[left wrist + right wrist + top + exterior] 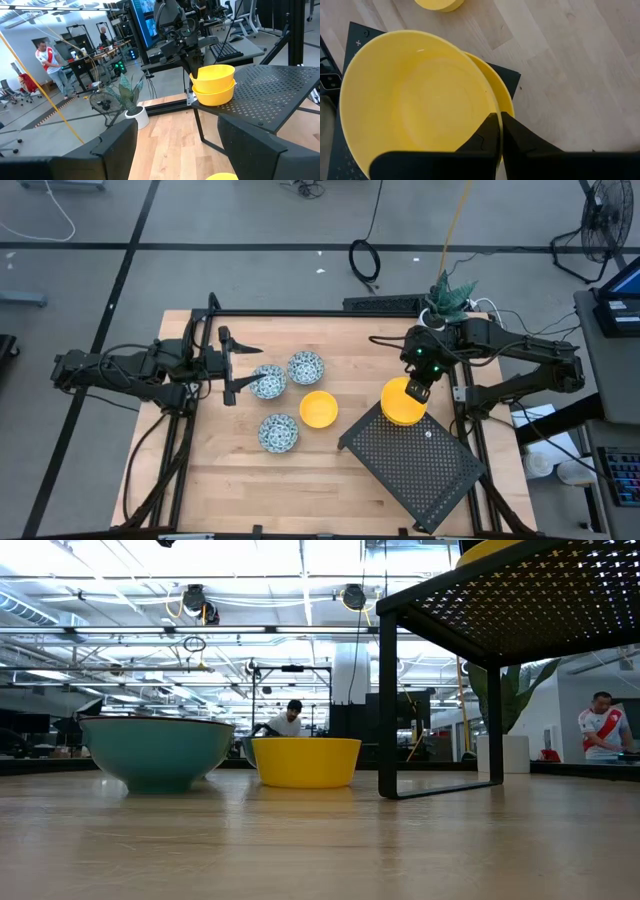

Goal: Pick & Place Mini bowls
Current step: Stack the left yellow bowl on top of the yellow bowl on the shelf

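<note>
On the black perforated rack, right gripper pinched a yellow bowl's rim, stacking it into another yellow bowl. Next, I'd judge: release. Left gripper waited open beside patterned bowls.
</note>
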